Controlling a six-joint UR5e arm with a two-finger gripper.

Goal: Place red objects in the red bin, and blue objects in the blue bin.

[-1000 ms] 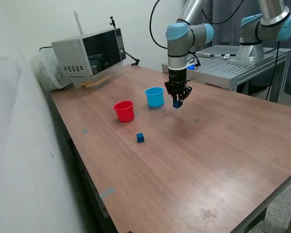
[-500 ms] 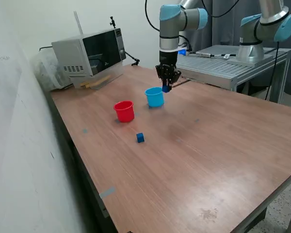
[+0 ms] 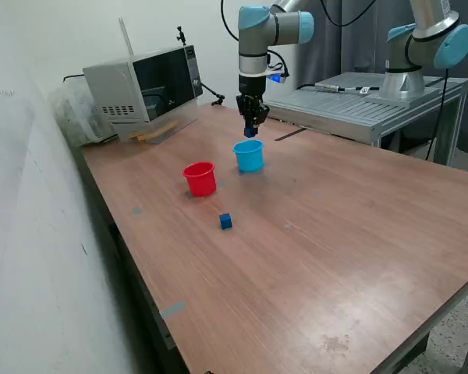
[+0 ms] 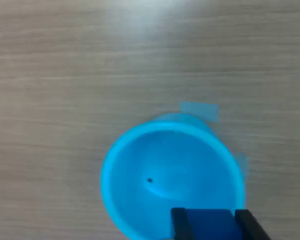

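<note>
Because the blue cup [image 4: 172,177] sits directly below, the claw [image 4: 210,225] hangs there, clamped on a blue cube [image 4: 209,226] for dropping.

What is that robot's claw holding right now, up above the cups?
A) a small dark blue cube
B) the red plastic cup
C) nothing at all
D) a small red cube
A: the wrist view shows a small dark blue cube pinched between the two fingers of the gripper, above the round light blue plastic cup.
</note>
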